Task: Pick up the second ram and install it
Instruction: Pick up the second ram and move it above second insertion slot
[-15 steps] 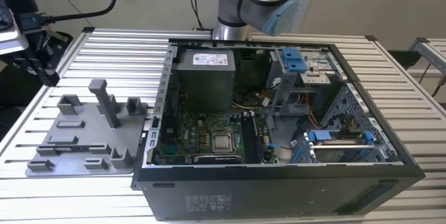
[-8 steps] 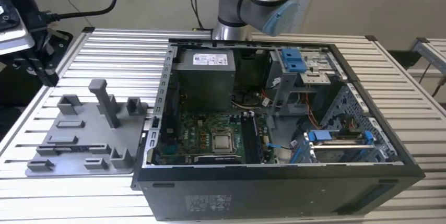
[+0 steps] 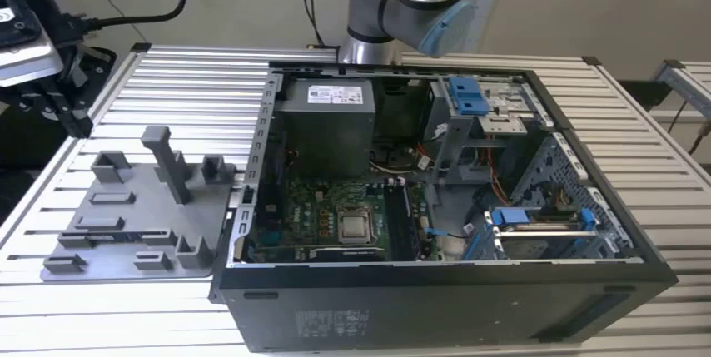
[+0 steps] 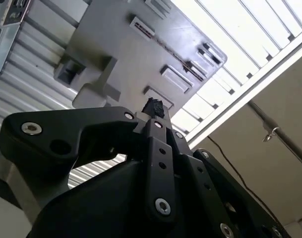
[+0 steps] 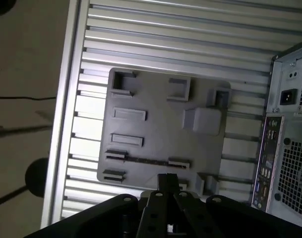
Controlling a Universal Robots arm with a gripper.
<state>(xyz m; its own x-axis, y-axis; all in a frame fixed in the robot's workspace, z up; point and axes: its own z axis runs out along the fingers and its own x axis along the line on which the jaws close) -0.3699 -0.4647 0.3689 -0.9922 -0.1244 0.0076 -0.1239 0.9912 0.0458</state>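
Second ram [image 5: 146, 159]: seen in the first wrist view standing on edge in the grey holder tray [image 5: 155, 99], held between 2 small slotted blocks.
Gripper [image 5: 166, 181]: jaws are drawn together with nothing between them; it is held above the tray, near the stick but apart from it.
Handling: judged light, thin and stiff, with fragile chips and contacts.
Hold: best taken by the 2 flat faces near mid-length, with the upper edge pinched.
Destination: the motherboard [image 3: 322, 207] inside the open case.
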